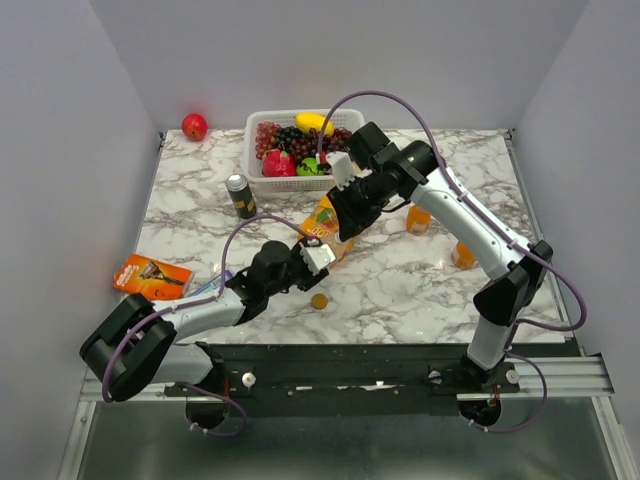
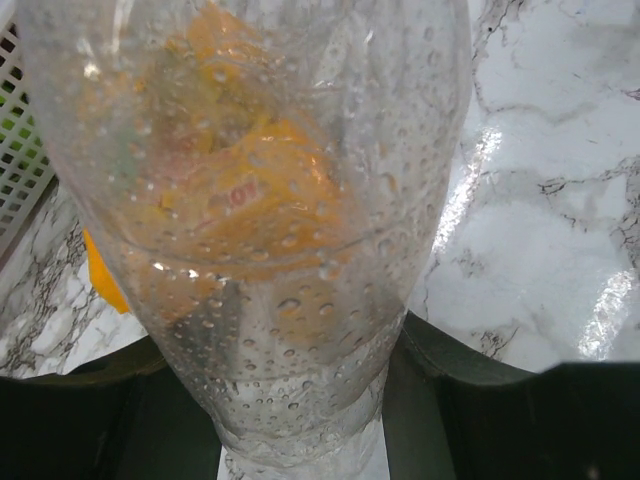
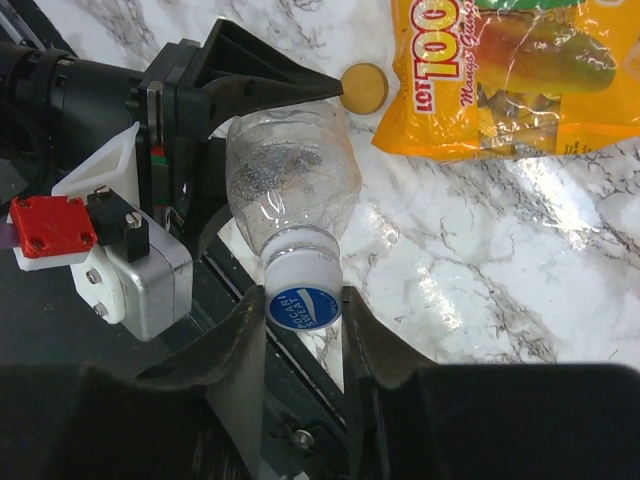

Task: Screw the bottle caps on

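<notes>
Marble table (image 1: 420,290)—left end effector (image 2: 290,345) grips clear bottle (image 3: 290,175), cap (image 3: 302,300) pointing into right end effector's (image 3: 302,318) clamp.

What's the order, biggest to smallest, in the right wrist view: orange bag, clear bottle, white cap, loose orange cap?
Orange bag, clear bottle, white cap, loose orange cap; the caps are unsure, the white one being nearer.
</notes>
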